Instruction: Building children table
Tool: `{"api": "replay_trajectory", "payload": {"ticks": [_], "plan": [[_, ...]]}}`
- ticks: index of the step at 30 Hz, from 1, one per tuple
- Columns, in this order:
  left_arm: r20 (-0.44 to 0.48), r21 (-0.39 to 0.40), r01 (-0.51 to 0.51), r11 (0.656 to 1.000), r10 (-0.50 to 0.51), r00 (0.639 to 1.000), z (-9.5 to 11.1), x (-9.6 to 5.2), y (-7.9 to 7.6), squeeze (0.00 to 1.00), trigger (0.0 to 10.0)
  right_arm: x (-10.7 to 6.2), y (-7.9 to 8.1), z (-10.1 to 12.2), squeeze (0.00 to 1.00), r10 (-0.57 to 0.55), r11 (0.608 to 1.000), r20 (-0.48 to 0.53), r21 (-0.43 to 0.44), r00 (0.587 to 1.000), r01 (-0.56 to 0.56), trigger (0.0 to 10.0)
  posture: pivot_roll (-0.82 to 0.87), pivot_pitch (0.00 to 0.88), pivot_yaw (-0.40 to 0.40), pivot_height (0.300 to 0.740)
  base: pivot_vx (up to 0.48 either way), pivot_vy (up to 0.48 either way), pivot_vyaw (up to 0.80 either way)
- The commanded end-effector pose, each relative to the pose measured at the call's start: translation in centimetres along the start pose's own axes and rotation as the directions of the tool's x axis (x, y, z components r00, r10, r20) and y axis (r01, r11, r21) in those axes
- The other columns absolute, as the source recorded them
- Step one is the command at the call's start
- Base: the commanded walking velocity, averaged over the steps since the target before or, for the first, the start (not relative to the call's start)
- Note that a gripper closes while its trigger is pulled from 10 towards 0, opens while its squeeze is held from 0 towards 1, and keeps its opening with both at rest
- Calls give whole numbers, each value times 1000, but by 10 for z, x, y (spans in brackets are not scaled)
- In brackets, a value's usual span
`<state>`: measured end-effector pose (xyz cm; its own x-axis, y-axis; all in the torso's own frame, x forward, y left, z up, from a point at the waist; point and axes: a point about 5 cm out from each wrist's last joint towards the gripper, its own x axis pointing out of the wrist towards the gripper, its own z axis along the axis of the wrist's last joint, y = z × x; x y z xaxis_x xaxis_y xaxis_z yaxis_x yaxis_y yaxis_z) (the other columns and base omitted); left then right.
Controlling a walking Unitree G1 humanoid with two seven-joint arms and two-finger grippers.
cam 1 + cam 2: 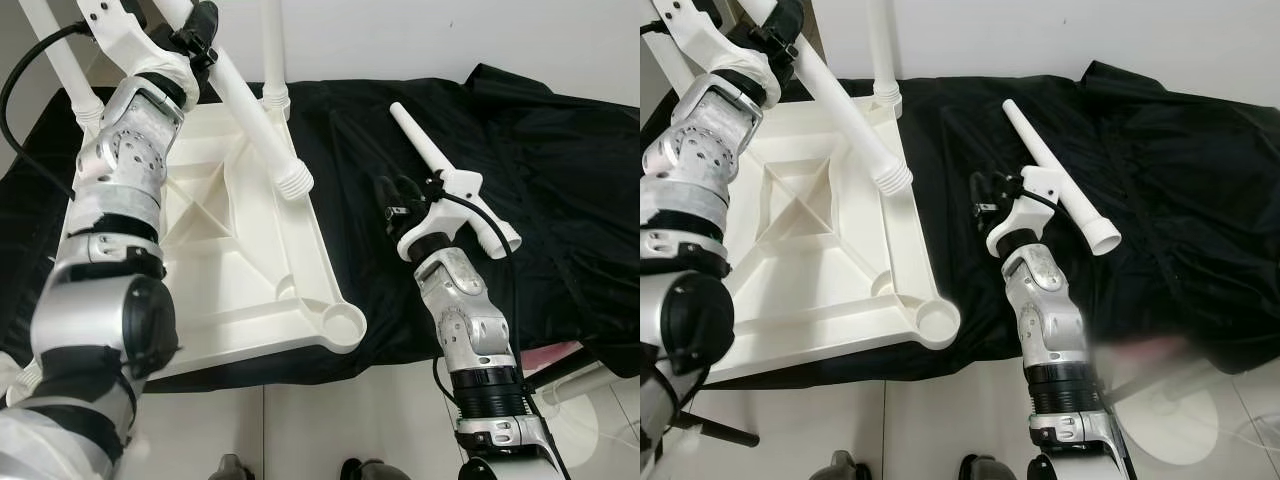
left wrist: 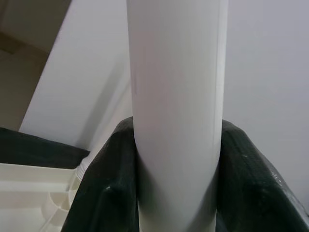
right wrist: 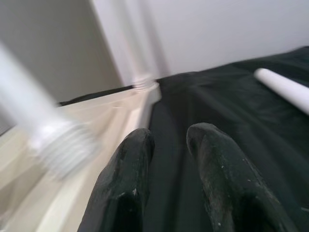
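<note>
The white tabletop [image 1: 245,290] lies upside down on a black cloth [image 1: 560,200]. My left gripper [image 1: 197,35] is shut on a white table leg [image 1: 250,110] and holds it slanted above the tabletop, its threaded end [image 1: 293,182] hanging free over the right edge. In the left wrist view this leg [image 2: 176,96] sits between the black fingers [image 2: 106,188]. One leg [image 1: 272,50] stands screwed into the far corner. A loose leg [image 1: 450,180] lies on the cloth. My right gripper [image 1: 398,200] hovers beside it, open and holding nothing. The near corner socket [image 1: 340,325] is bare.
A white wall [image 1: 450,35] rises behind the cloth. Another white leg [image 1: 60,60] slants up at the far left. Pale floor tiles [image 1: 330,420] lie in front, with a white round object [image 1: 1180,420] at the lower right.
</note>
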<state>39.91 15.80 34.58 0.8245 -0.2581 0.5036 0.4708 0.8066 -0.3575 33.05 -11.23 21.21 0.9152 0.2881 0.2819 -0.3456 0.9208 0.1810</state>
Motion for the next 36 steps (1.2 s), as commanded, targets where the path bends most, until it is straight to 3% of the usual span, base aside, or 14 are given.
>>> {"api": "replay_trajectory", "payload": {"ticks": [1, 10, 11, 12, 16, 24, 28, 30, 36], "plan": [[22, 67, 96, 993, -97, 995, -6, -2, -16, 0, 10000, -1, 7, 2, 0, 64, 997, -6, -45, 998, -64, 10000, -53, 82, -7, 740, 0, 0, 0], [24, 76, 212, 974, -215, 976, -34, -15, -56, 0, 10000, -4, 11, 5, 0, 127, 990, -30, -64, 991, -129, 10000, -62, 90, -13, 740, 0, 0, 0], [27, 72, 232, 970, -235, 972, -36, -16, -62, 0, 10000, -4, 11, 5, 63, 132, 989, -31, -65, 991, -133, 10000, -64, 90, -15, 740, 0, 0, 0], [31, 63, 247, 967, -249, 968, -38, -17, -67, 0, 10000, -4, 12, 6, 1000, 133, 989, -31, -68, 991, -135, 10000, -64, 90, -15, 740, 0, 0, 0], [28, 72, 292, 954, -295, 955, -43, -21, -80, 0, 10000, -5, 13, 8, 1000, 157, 986, -35, -47, 987, -159, 10000, -68, 90, -12, 740, 0, 0, 0], [20, 79, 406, 910, -409, 912, -49, -26, -111, 0, 10000, -3, 7, 13, 1000, 181, 972, -69, -137, 981, -189, 10000, -63, 71, -9, 740, 0, 0, 0], [12, 89, 429, 899, -431, 902, -51, -27, -118, 0, 10000, 0, 2, 14, 1000, 167, 968, -88, -176, 982, -180, 10000, -64, 65, -6, 740, 0, 0, 0], [2, 89, 450, 889, -452, 892, -54, -29, -124, 0, 10000, 2, -2, 14, 0, 162, 958, -121, -217, 979, -186, 10000, -67, 57, -2, 740, 0, 0, 0], [-25, 104, 499, 860, -499, 866, -61, -34, -136, 0, 10000, 6, -7, 12, 0, 169, 929, -189, -297, 967, -221, 10000, -70, 48, 0, 740, 0, 0, 0]]}}
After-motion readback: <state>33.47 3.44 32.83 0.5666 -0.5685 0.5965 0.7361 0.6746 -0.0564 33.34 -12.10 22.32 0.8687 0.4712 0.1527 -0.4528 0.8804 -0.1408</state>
